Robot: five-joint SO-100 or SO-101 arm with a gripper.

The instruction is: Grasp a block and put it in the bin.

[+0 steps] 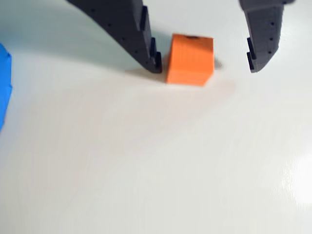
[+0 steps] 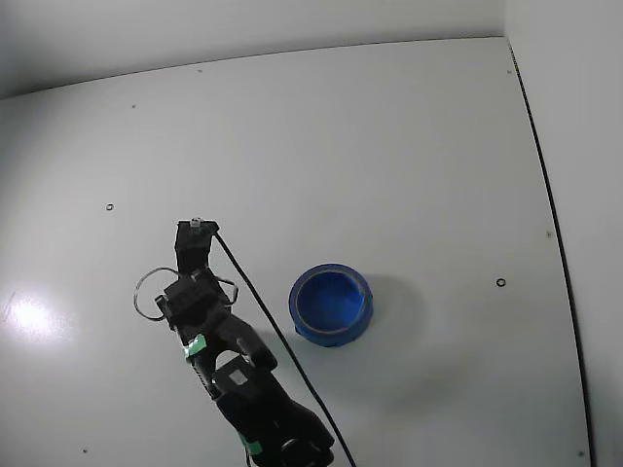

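Note:
The block (image 1: 190,59) is a small orange cube resting on the white table, seen in the wrist view near the top centre. My gripper (image 1: 204,66) stands open around it: the left dark finger (image 1: 146,48) is almost against the cube's left side, and the right finger (image 1: 263,44) is a clear gap away. The bin shows as a blue sliver (image 1: 4,83) at that view's left edge. In the fixed view the bin (image 2: 331,339) is a round blue bowl at centre, right of the gripper (image 2: 198,232); the block is hidden there under the gripper.
The black arm (image 2: 234,375) reaches up from the bottom edge of the fixed view, with a black cable (image 2: 263,311) trailing along it. White table (image 2: 389,146) spreads around, and a wall edge runs down the right side.

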